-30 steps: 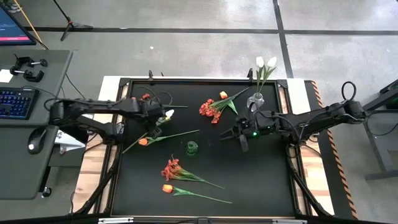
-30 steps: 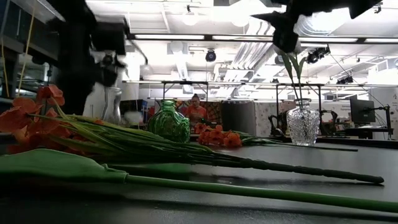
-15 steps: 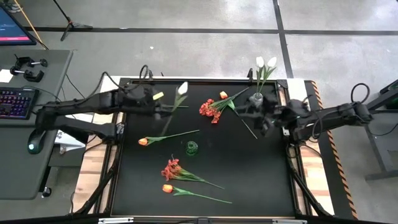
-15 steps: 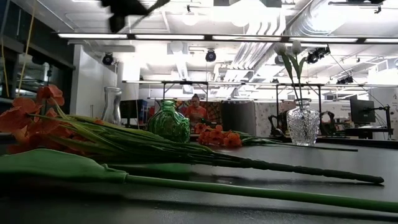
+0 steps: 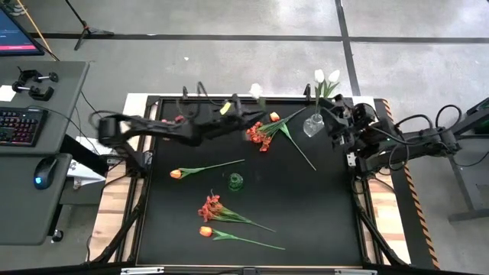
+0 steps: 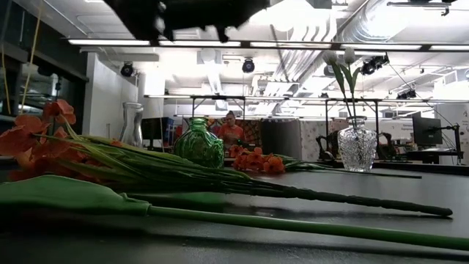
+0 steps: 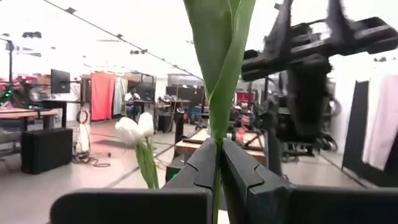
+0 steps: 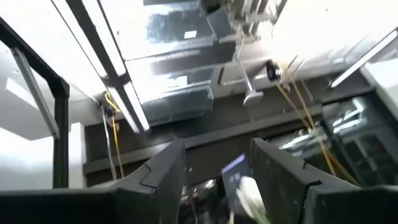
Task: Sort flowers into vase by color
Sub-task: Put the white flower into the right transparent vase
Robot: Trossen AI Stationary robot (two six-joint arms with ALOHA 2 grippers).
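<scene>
Aloft, left gripper [image 7: 219,163] apparently clamping white tulip [image 5: 256,91].

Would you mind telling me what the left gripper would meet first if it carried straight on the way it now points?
Probably the clear vase with two white tulips; the left gripper, shut on a white tulip, points that way.

Three white tulips [image 5: 325,76], three orange tulips [image 5: 176,174]

Held flower: white green-stemmed tulip [image 5: 256,91], aloft, upper centre.
Vased: two white tulips [image 5: 326,76], upper right.
Loose: orange tulips [image 5: 176,174], red-orange clusters [image 5: 210,208], lying flat mid-frame.
</scene>
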